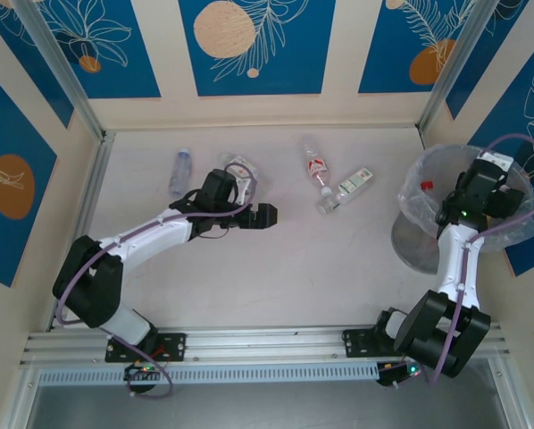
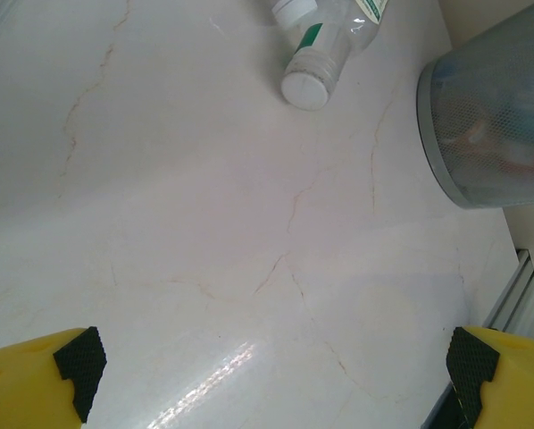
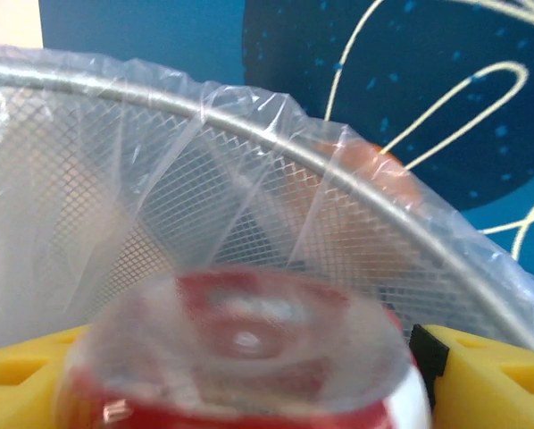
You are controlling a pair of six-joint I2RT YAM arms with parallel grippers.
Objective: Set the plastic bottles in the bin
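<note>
Hovering over bin (image 3: pixel 249 116) — right gripper (image 3: pixel 245 357) | clear red-labelled bottle (image 3: pixel 249 331) between jaws, grip unclear | left gripper (image 2: pixel 276 362) wide

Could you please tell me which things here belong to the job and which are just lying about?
Job: bin; leftmost bottle; second-left bottle; red-labelled bottle; green-labelled bottle; bottle above bin.
Lying about: wall panels; rail.

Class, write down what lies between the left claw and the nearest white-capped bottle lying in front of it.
Bare marbled table: the left wrist view shows nothing between left claw and white-capped bottle.
</note>
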